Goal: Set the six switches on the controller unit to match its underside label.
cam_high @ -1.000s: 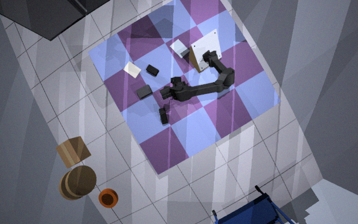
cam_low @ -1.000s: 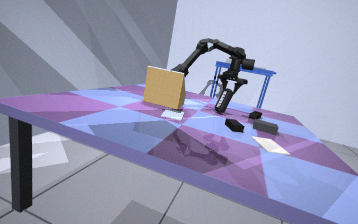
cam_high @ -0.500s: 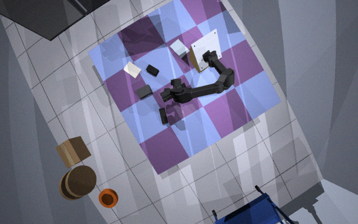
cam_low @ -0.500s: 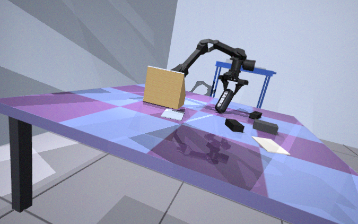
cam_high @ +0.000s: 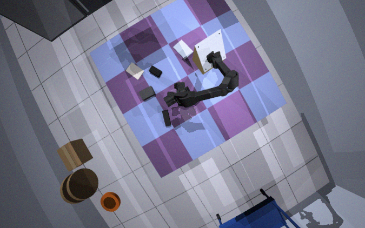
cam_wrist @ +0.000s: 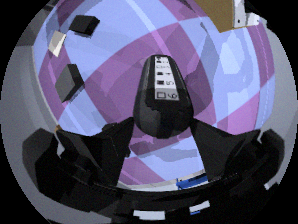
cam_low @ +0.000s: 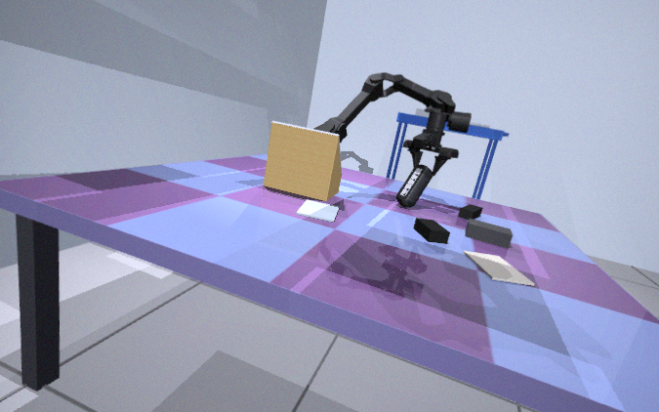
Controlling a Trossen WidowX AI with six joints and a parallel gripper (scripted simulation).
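Observation:
The dark controller unit (cam_low: pixel 415 186) (cam_wrist: pixel 162 114) is held above the bench (cam_high: pixel 234 119) (cam_low: pixel 193 230), steeply tilted, its lower end close to the top. My gripper (cam_low: pixel 425 170) (cam_wrist: pixel 162 120) is shut on it, one finger on each side near its upper end. The underside label (cam_low: pixel 411 182) (cam_wrist: pixel 166 80) faces the wrist camera. There, square 6 looks empty, 5 and 4 look filled, and 3 seems empty; the squares beyond are too small or foreshortened to read surely. The rocker switches are hidden. In the top view the arm covers the unit.
A black block (cam_high: pixel 155 71) (cam_low: pixel 431 230) (cam_wrist: pixel 84 25), a grey block (cam_high: pixel 147 93) (cam_low: pixel 488 232) (cam_wrist: pixel 69 82), another black block (cam_high: pixel 166 118) (cam_low: pixel 470 212) and a cream plate (cam_high: pixel 134 71) (cam_low: pixel 499 267) lie nearby. A white plate (cam_high: pixel 183 48) (cam_low: pixel 317 210) lies beside a wooden wedge (cam_low: pixel 302 161).

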